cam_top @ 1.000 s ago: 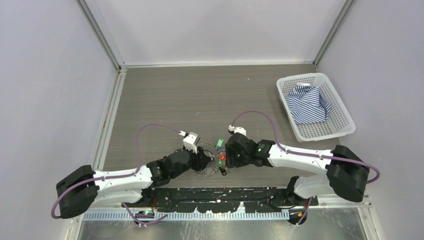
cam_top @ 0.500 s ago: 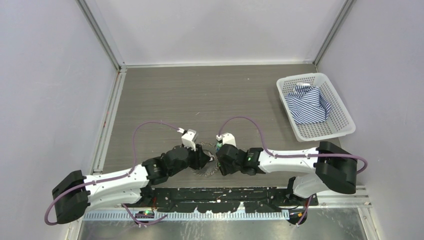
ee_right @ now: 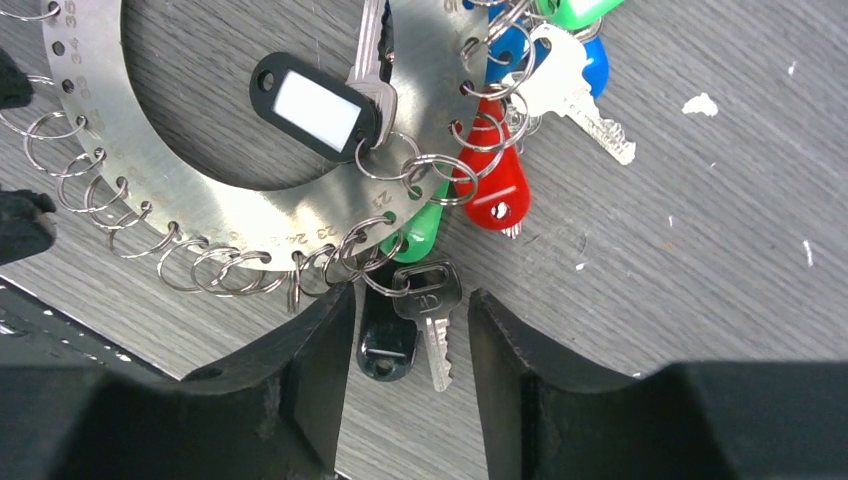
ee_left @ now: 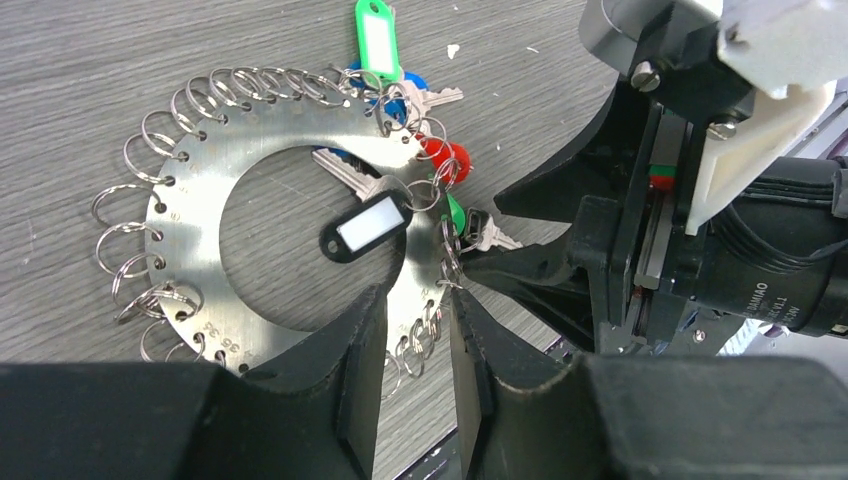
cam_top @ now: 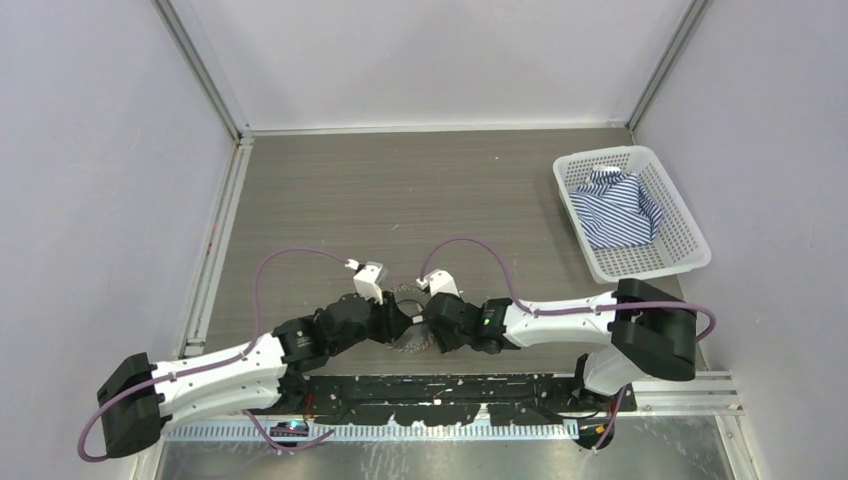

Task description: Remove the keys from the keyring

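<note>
The keyring (ee_left: pixel 200 255) is a flat silvery plate ring edged with many small split rings, lying on the table; it also shows in the right wrist view (ee_right: pixel 240 215) and the top view (cam_top: pixel 407 345). The keys hang at one side: a red one (ee_right: pixel 492 190), a blue one (ee_right: pixel 592 62), a green one (ee_right: pixel 415 235), a small silver key (ee_right: pixel 432 320) and a black tag (ee_right: pixel 385 345). My left gripper (ee_left: pixel 415 335) is partly open above the plate's band. My right gripper (ee_right: pixel 410 340) is open, with the small silver key and black tag between its fingers, untouched.
A black label tag (ee_left: pixel 365 228) and a green tag (ee_left: pixel 375 35) also hang on the ring. A white basket (cam_top: pixel 640 275) holding a striped cloth (cam_top: pixel 620 208) stands at the back right. A black rail (cam_top: pixel 450 390) runs along the near edge.
My right gripper has moved slightly left at the keyring and now covers the keys in the top view. My left arm has shifted slightly left. The ring has stayed in place.
</note>
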Robot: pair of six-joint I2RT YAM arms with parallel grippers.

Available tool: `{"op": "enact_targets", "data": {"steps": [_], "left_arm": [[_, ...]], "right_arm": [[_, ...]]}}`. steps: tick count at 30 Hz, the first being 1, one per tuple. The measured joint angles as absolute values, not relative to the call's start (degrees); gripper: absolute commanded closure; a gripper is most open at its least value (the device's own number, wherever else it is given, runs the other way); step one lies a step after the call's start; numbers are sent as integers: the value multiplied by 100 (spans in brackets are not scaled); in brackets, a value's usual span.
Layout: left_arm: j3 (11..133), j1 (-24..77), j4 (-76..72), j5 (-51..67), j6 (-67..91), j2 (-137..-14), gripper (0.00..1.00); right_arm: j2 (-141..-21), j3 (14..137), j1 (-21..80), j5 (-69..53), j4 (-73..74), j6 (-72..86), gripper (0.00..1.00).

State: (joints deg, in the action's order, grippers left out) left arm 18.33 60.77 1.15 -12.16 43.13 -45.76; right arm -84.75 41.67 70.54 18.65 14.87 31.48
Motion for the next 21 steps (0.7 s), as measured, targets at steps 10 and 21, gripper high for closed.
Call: {"op": "enact_targets", "data": {"steps": [10,21], "left_arm": [[1831,6062,370,-1194,4510,-4388,71],[1831,6062,346,-1131,4606,-4593,71]], "right_arm": [[-8589,4222,7054,1868,1347,2853,78],[-8589,4222,7054,1704,1114,2799,78]]}}
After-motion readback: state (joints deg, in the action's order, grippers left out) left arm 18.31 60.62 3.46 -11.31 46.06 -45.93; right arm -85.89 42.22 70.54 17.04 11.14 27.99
